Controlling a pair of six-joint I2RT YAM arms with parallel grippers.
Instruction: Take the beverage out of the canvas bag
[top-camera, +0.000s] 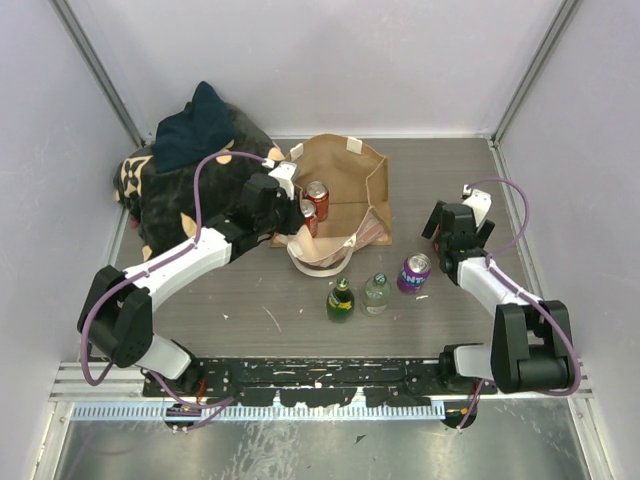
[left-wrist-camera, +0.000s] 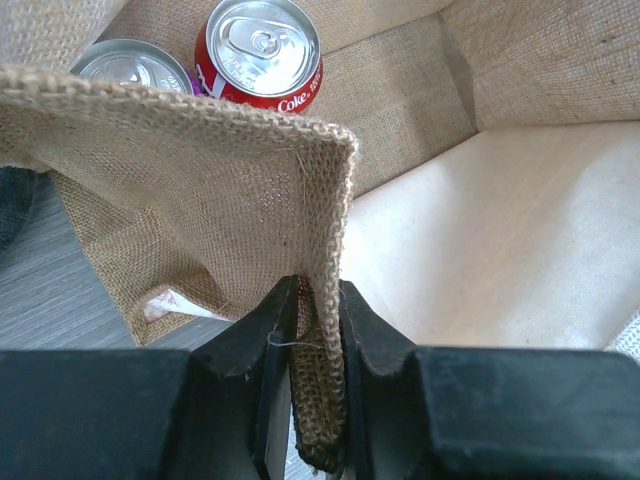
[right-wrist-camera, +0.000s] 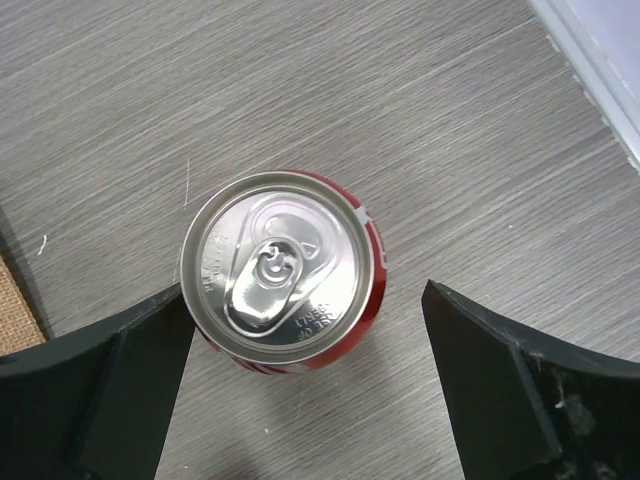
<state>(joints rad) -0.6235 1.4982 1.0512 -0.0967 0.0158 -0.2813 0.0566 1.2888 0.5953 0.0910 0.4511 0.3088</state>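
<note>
At canvas bag (left-wrist-camera: 200, 150) rim, left tool (left-wrist-camera: 318, 305) — clamped

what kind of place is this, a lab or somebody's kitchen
Most likely a robot lab test cell: two arms bolted to a rail at the table's edge, plain white walls boxing it in, and staged props: a canvas bag, a purple can, a green bottle.

The place reads as a robotics lab test cell, not a home. Plain white panel walls (top-camera: 400, 60) close in three sides, joined by bare aluminium posts (top-camera: 100, 72) in the upper corners. A grey wood-grain tabletop (top-camera: 240, 335) fills the middle, and a black mounting rail (top-camera: 330, 392) along the bottom edge carries two cabled robot arms (top-camera: 190, 262).
</note>
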